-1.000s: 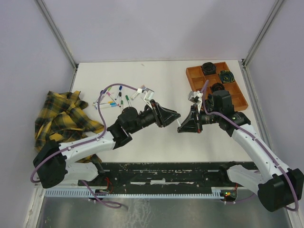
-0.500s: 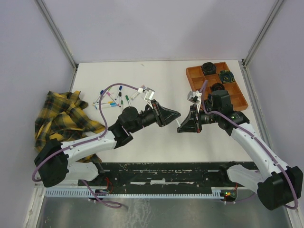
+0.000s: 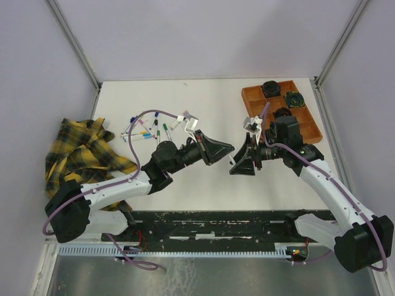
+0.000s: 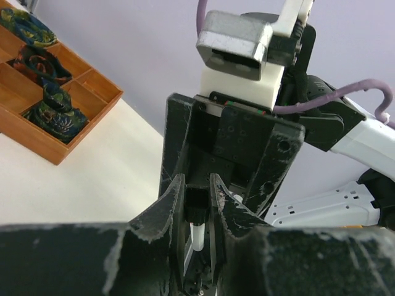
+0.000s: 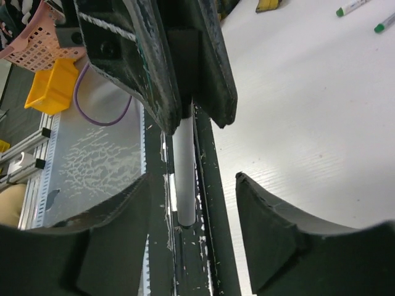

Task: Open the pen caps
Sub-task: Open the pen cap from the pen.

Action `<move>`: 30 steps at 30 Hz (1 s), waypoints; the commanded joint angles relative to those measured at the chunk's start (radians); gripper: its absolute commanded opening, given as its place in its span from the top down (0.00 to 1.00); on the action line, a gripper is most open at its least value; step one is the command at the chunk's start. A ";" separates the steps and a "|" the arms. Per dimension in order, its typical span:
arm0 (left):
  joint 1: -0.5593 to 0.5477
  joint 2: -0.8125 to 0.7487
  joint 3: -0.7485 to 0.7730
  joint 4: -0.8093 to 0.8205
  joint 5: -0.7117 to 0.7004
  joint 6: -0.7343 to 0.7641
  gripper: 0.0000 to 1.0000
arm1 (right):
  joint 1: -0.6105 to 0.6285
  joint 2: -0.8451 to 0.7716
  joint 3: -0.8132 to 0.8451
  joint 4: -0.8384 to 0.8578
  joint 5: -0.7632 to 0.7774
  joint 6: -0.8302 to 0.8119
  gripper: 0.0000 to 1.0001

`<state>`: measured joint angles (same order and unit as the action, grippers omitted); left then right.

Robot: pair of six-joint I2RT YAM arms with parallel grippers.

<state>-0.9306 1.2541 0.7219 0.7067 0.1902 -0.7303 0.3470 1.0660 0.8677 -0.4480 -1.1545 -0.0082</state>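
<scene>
My left gripper [image 3: 231, 148] is shut on a black pen cap [image 4: 197, 202] pinched at its fingertips [image 4: 176, 200]. The pen's white-grey barrel [image 5: 184, 172] hangs down from that cap. My right gripper [image 3: 239, 161] faces it tip to tip over the middle of the table. Its jaws stand wide open on either side of the barrel [image 4: 196, 237] without touching it. In the right wrist view my right gripper [image 5: 192, 185] has the barrel's free end in the gap. Several more capped pens [image 3: 148, 127] lie scattered at the back left, two with green caps [image 5: 352, 8].
An orange compartment tray [image 3: 308, 126] with dark round objects stands at the back right, its wall [image 4: 68, 147] also in the left wrist view. A yellow plaid cloth [image 3: 80, 154] lies bunched at the left edge. A black rail [image 3: 216, 225] runs along the near edge.
My right gripper has opened and let go of the barrel. My left gripper's jaws have closed in on the black cap. Both arms have stayed nearly in place.
</scene>
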 commanded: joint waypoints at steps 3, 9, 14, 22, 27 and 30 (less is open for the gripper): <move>0.003 0.015 -0.092 0.259 -0.047 -0.090 0.97 | 0.003 -0.017 0.000 0.174 -0.025 0.132 0.34; 0.002 0.044 -0.110 0.339 -0.062 -0.114 0.97 | 0.003 -0.044 -0.051 0.337 -0.003 0.276 0.34; -0.003 0.072 -0.113 0.396 -0.069 -0.129 0.97 | 0.003 -0.045 -0.068 0.373 0.012 0.309 0.39; -0.005 0.094 -0.117 0.423 -0.083 -0.132 0.97 | 0.003 -0.034 -0.067 0.377 0.003 0.310 0.70; -0.003 0.092 -0.119 0.432 -0.100 -0.125 0.97 | 0.003 -0.032 -0.063 0.371 -0.004 0.305 0.93; -0.003 0.080 -0.125 0.444 -0.127 -0.110 0.97 | 0.003 -0.029 -0.046 0.328 -0.006 0.276 1.00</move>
<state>-0.9318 1.3476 0.6006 1.0729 0.1215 -0.8394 0.3466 1.0367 0.7963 -0.1207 -1.1435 0.2920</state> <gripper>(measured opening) 0.229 0.166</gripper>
